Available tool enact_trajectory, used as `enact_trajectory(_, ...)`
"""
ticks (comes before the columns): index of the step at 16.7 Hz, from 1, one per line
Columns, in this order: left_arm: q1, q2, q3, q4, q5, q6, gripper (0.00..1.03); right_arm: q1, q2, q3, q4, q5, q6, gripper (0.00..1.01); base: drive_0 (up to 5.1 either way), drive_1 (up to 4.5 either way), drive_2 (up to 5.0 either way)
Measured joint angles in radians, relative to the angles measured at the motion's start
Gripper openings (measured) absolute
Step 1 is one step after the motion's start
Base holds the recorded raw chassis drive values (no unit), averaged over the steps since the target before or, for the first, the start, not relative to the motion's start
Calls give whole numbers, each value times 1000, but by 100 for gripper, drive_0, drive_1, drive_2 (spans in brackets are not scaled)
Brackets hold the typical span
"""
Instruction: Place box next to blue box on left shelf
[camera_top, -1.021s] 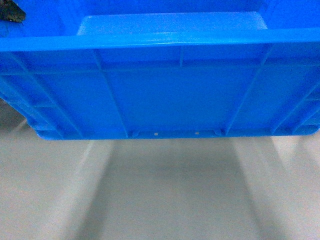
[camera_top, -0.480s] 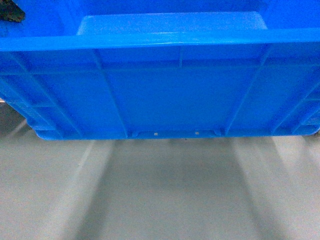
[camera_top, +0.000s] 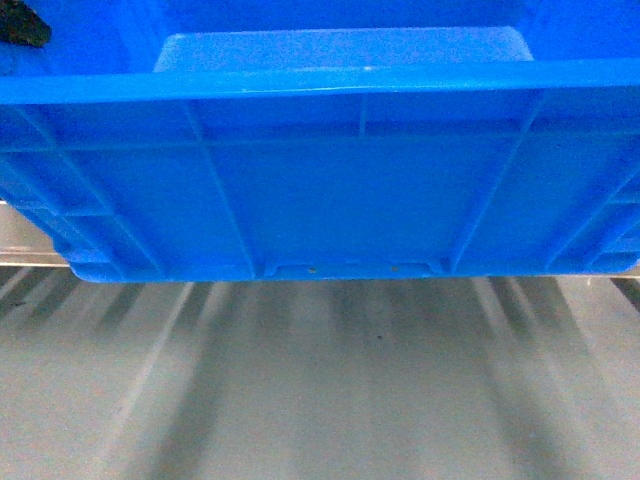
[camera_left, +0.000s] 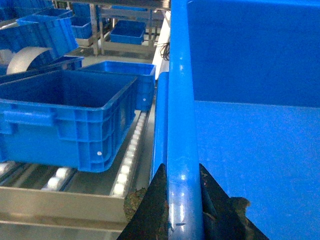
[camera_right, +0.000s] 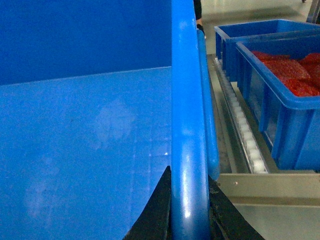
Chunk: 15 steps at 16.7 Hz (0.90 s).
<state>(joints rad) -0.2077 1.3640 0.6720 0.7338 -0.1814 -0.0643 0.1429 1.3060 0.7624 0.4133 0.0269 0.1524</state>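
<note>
I hold the box (camera_top: 320, 200), a big bright blue open crate, between both arms above the floor; its ribbed near wall fills the head view. My left gripper (camera_left: 184, 200) is shut on its left rim (camera_left: 182, 125). My right gripper (camera_right: 189, 205) is shut on its right rim (camera_right: 187, 125). Left of the carried box runs the left shelf (camera_left: 127, 160), a grey rack with rows of white rollers. The blue box (camera_left: 65, 115) stands on it, empty, apart from the box I carry.
Behind the blue box sits another blue crate (camera_left: 125, 75), and more stand on racks farther back (camera_left: 127, 32). On the right, a roller track (camera_right: 245, 135) carries blue crates with red contents (camera_right: 285, 90). Grey floor (camera_top: 320, 390) lies below the box.
The box stays fixed in the head view while the floor beneath it streaks and darkens. A grey metal edge has come into view at the left, under the box's corner.
</note>
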Motion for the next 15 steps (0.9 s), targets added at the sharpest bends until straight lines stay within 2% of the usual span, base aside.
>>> enact_trajectory(15,0,0,0,2,0,0,10,0,0,0,4,0,0,8,4,433,-425)
